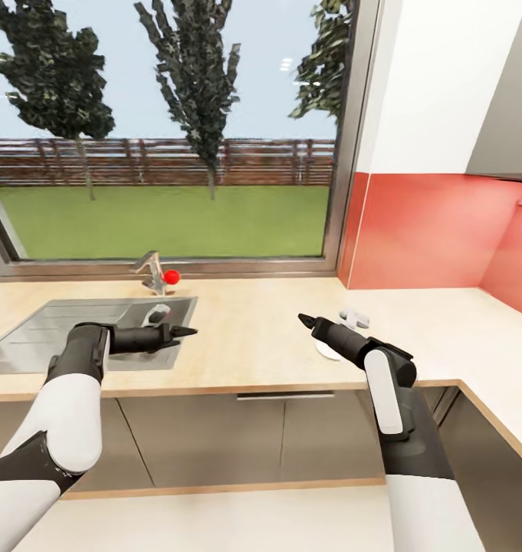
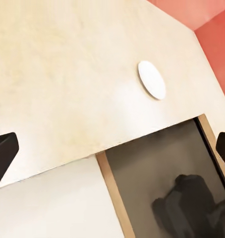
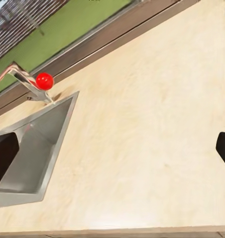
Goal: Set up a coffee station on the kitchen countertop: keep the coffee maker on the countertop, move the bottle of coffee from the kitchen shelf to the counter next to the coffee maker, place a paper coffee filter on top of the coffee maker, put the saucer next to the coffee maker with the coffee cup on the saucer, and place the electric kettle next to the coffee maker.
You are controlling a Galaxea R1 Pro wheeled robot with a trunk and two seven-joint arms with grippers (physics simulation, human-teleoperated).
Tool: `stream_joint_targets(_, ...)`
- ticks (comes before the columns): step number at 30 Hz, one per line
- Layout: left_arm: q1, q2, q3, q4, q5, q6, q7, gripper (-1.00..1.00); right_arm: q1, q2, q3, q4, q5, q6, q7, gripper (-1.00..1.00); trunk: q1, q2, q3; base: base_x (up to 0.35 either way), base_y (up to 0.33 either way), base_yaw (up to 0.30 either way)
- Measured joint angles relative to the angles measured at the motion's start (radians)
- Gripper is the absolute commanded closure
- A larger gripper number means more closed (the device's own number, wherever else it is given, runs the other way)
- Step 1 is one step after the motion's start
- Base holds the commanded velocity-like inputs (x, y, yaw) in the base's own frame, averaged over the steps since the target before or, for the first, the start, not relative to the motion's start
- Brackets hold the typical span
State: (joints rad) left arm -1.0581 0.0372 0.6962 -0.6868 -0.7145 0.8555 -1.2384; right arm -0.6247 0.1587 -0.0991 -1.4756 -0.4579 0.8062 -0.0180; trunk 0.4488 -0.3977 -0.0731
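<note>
The robot faces the table [image 1: 253, 337], a light-tan wood-grain worktop that runs under a wide window [image 1: 169, 130] and turns a corner at the right below a red backsplash [image 1: 437, 230]. Grey cabinet fronts [image 1: 215, 437] sit beneath its front edge.

A steel sink [image 1: 54, 330] is sunk into the left part of the table, with a chrome tap [image 1: 149, 272] at its back edge near the window and a small red ball [image 1: 172, 277] just beside the tap.

The saucer [image 1: 327, 349], a flat white disc, lies on the table towards the right, near the front edge and partly hidden behind the right arm. The small greyish-white object [image 1: 354, 316] that shows just above it in the head view is part of the right arm's wrist. The left wrist view shows the saucer [image 2: 152, 80] lying alone on bare wood, close to the table's edge.

The left gripper [image 1: 185, 332] hovers over the sink's right rim, pointing right. The right gripper [image 1: 306, 319] hovers over the table just left of the saucer, pointing left. The two tips face each other, well apart. In each wrist view the dark fingertips [image 2: 3, 151] [image 3: 3, 156] sit far out at opposite sides with nothing between them, so both sets of jaws are released and hold nothing.
</note>
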Motion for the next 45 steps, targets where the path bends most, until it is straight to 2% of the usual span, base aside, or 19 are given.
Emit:
stream_joint_targets(6, 0.0, 0.0, 0.002, 0.005, 0.024, 0.0, 0.001, -1.0, 0.0, 0.002, 0.001, 0.002, 0.0, 0.0, 0.0, -1.0, 0.0, 0.0, 0.0, 0.283, -0.154, -0.025)
stream_joint_targets(17, 0.002, 0.0, 0.002, 0.008, 0.026, 0.0, 0.001, -1.0, 0.0, 0.003, 0.002, 0.008, 0.002, 0.001, 0.001, -1.0, 0.0, 0.0, 0.0, 0.282, -0.156, -0.228)
stream_joint_targets(25, 0.029, -0.002, 0.004, 0.013, 0.027, 0.0, 0.004, -1.0, 0.0, 0.004, 0.005, 0.073, 0.003, 0.001, 0.001, -1.0, 0.0, 0.0, 0.0, 0.103, -0.235, -0.082)
stream_joint_targets(30, 0.052, -0.003, 0.002, 0.037, 0.073, 0.0, 0.005, -1.0, 0.0, 0.006, 0.01, 0.109, 0.002, 0.002, 0.003, -1.0, 0.0, 0.0, 0.0, 0.163, -0.224, -0.001)
stream_joint_targets(32, 0.059, -0.002, 0.002, 0.04, 0.08, 0.0, 0.007, -1.0, 0.0, 0.006, 0.038, 0.148, 0.001, 0.002, 0.004, -1.0, 0.0, 0.0, 0.0, 0.261, -0.161, 0.0)
stream_joint_targets(38, 0.064, -0.002, 0.002, 0.04, 0.082, 0.0, 0.008, -1.0, 0.0, 0.007, 0.111, 0.159, -0.003, 0.002, 0.004, -1.0, 0.0, 0.0, 0.0, 0.243, -0.088, 0.0)
stream_joint_targets(39, 0.07, -0.008, -0.004, 0.046, 0.087, 0.0, 0.003, -1.0, 0.0, 0.001, 0.116, 0.165, -0.008, -0.003, 0.009, -1.0, 0.002, 0.001, 0.0, 0.0, 0.0, 0.0)
stream_joint_targets(41, 0.081, -0.019, -0.015, 0.057, 0.098, -0.006, -0.009, -1.0, 0.004, 0.012, 0.117, 0.176, -0.022, 0.001, 0.019, -1.0, 0.0, 0.0, 0.0, 0.0, 0.0, 0.0)
stream_joint_targets(43, 0.093, -0.031, -0.027, 0.068, 0.105, -0.006, -0.02, -1.0, 0.004, 0.013, 0.117, 0.188, -0.034, 0.001, 0.03, -1.0, 0.0, 0.0, 0.0, 0.081, -0.052, 0.0)
stream_joint_targets(45, 0.104, -0.019, -0.036, 0.057, 0.093, -0.013, -0.009, -1.0, 0.007, 0.016, 0.119, 0.176, -0.022, 0.004, 0.019, -1.0, 0.0, 0.0, 0.0, 0.196, -0.129, 0.0)
